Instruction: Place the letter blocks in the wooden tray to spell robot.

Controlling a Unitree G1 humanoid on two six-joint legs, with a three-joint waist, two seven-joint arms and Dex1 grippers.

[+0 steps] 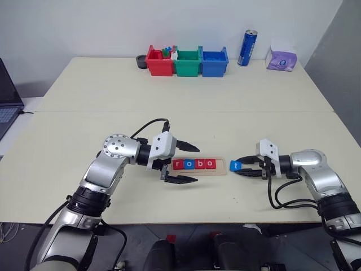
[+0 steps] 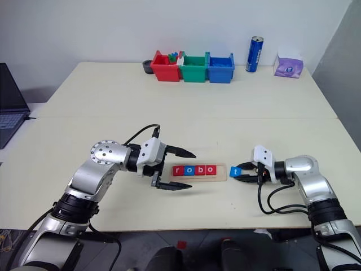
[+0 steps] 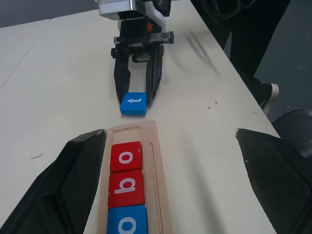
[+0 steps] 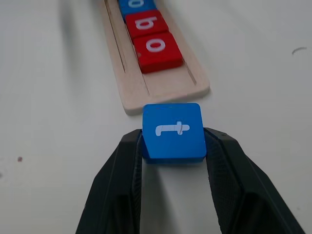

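**Blue t block gripped just right of the tray**

On my far left I see a laptop (image 1: 7, 107) at the table's (image 1: 186, 121) edge. My left gripper (image 1: 180, 164) sits at the left end of the wooden tray (image 3: 155, 161), its fingers spread wide with nothing between them, one finger on the far side of the tray end and one on the near side. In the tray I have four letter blocks (image 1: 194, 164) in a row reading r, o, b, o: red, blue, red, red. The right end of the groove is bare. Just past that end sits the blue t block (image 4: 172, 131), and my right gripper (image 4: 172, 146) has its two fingers pressed against the block's sides, grasping it. At the far edge stand a red bin (image 1: 159, 61), a green bin (image 1: 187, 62), a blue bin (image 1: 214, 62), a blue can (image 1: 247, 48) and a tissue pack (image 1: 281, 58)
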